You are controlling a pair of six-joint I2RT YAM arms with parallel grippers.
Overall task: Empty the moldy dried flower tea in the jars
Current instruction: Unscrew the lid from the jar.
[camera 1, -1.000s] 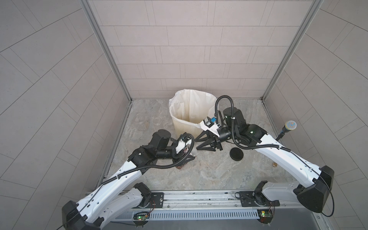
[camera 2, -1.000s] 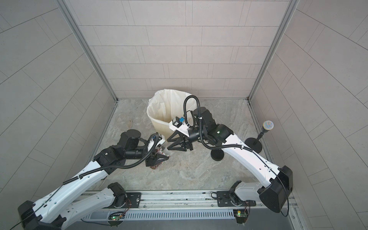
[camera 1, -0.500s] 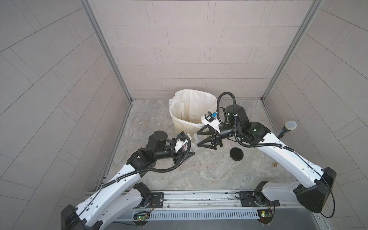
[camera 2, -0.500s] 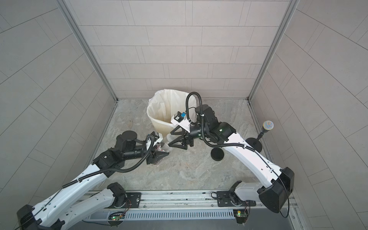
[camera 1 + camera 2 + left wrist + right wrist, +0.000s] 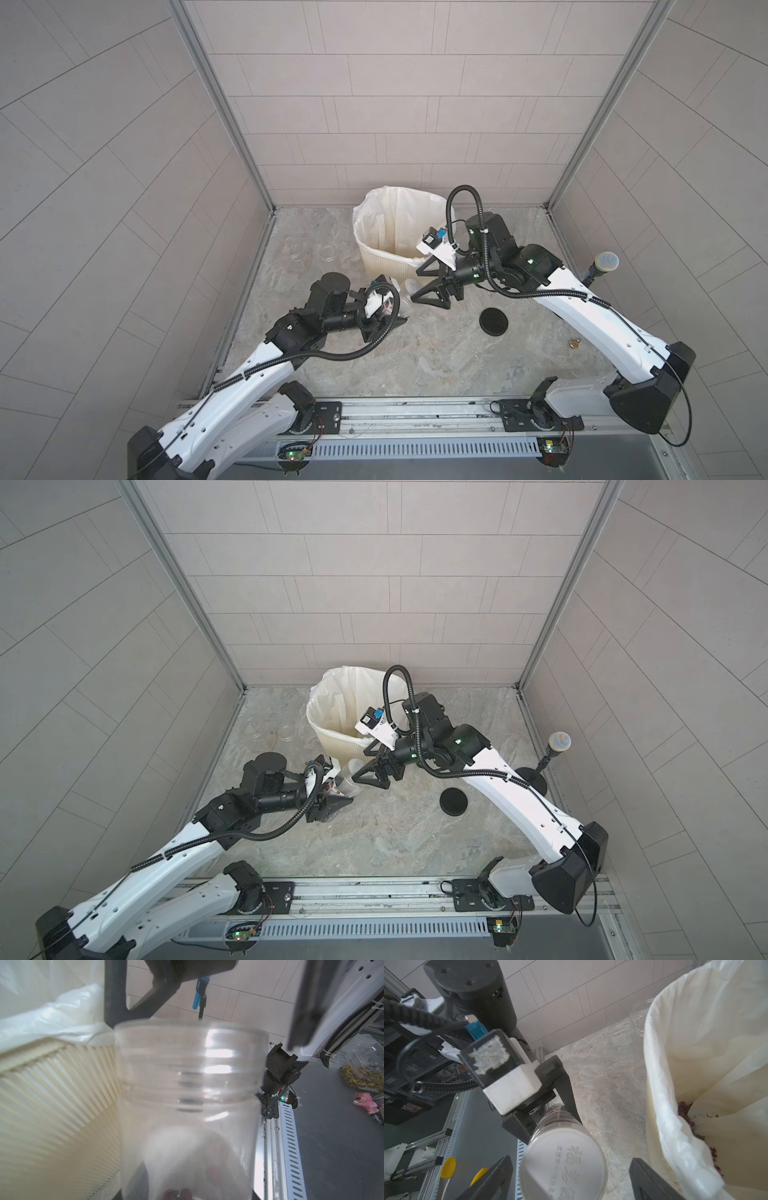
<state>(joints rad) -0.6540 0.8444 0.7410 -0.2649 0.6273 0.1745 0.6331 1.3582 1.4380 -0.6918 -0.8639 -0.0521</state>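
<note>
My left gripper (image 5: 392,320) (image 5: 332,801) is shut on a small clear jar (image 5: 405,291) (image 5: 351,776) (image 5: 187,1088), held tilted just in front of the cream bin (image 5: 386,262) (image 5: 336,746). The jar's white lid (image 5: 563,1167) faces my right gripper (image 5: 415,286) (image 5: 359,764) (image 5: 570,1160), which is open, one finger on each side of the lid with a gap on both sides. Reddish shapes show low in the jar; I cannot tell whether they are tea or label. Moldy dried flower tea (image 5: 684,1109) lies in the bin's white liner (image 5: 695,1043).
An empty clear jar (image 5: 295,249) (image 5: 638,1016) and a clear round lid (image 5: 328,252) sit back left by the wall. A black lid (image 5: 493,321) (image 5: 454,801) lies on the floor under my right arm. A stand with a round head (image 5: 606,262) is at the right wall.
The right gripper's jaws have spread apart near the jar's lid. The left arm has carried the jar up and back toward the bin.
</note>
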